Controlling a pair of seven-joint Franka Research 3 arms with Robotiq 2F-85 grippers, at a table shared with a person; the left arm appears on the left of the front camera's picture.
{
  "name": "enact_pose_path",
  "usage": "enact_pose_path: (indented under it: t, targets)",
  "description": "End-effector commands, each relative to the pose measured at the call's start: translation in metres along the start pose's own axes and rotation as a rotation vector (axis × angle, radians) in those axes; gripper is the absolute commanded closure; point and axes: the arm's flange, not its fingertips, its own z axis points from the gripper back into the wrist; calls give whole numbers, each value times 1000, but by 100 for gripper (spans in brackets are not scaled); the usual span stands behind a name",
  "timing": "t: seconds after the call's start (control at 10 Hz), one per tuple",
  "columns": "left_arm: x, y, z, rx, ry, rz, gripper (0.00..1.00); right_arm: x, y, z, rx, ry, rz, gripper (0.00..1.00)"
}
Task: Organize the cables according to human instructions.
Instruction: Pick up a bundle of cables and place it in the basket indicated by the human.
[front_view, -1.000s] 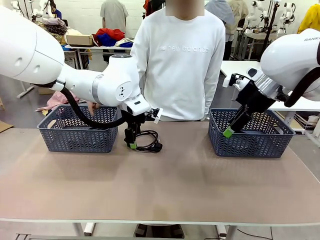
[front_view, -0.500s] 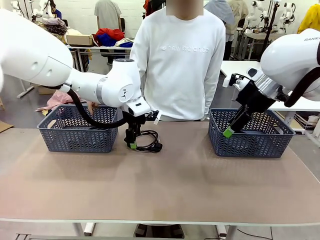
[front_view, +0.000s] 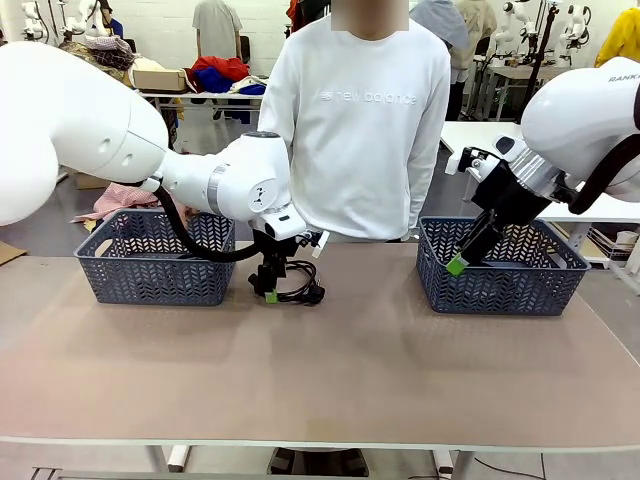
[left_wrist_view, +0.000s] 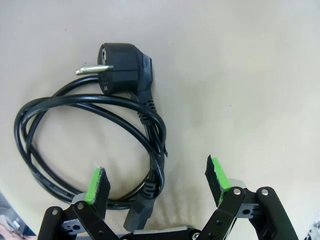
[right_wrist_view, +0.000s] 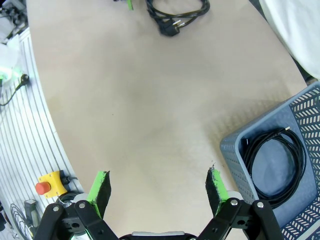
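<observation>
Now I see my left gripper (front_view: 270, 290) low over the table (front_view: 330, 370), right at the coiled cable (front_view: 297, 283) that lies in front of the person (front_view: 365, 120). Compared with one second before, the left arm has swung further in: its big white link covers more of the upper left of the front view, the wrist has moved a little toward 3 o'clock, and the green pads sit closer to the coil. The cable itself has not moved.

From the left wrist camera, the left gripper (left_wrist_view: 156, 181) has its jaws wide apart and holds nothing. The coil (left_wrist_view: 90, 135) lies flat on the table, with its round plug (left_wrist_view: 122, 65) at about 12 o'clock of the loop and the other connector (left_wrist_view: 140, 215) at about 5 o'clock, between the two fingers. The lower part of the loop passes between the pads; I cannot tell if a pad touches it.

My right gripper (front_view: 458, 262) hangs over the near left corner of the right basket (front_view: 500, 282), in the same place as in the earlier frames. In the right wrist view the right gripper (right_wrist_view: 157, 187) is also fully open and empty, and a second coiled cable (right_wrist_view: 275, 165) lies inside that basket (right_wrist_view: 235, 165) at about 4 o'clock. The first cable (right_wrist_view: 176, 12) shows at 12 o'clock there. The left basket (front_view: 150, 270) stands at the far left of the table.
</observation>
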Motion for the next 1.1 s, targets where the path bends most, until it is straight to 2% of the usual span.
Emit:
enact_pose_path:
  t: [0.0, 1.0]
  targets:
    - [1, 3, 1, -25, 30, -9, 0, 2, -1, 2, -1, 2, 2, 0]
    - [3, -3, -13, -123, 4, -34, 0, 2, -1, 2, -1, 2, 2, 0]
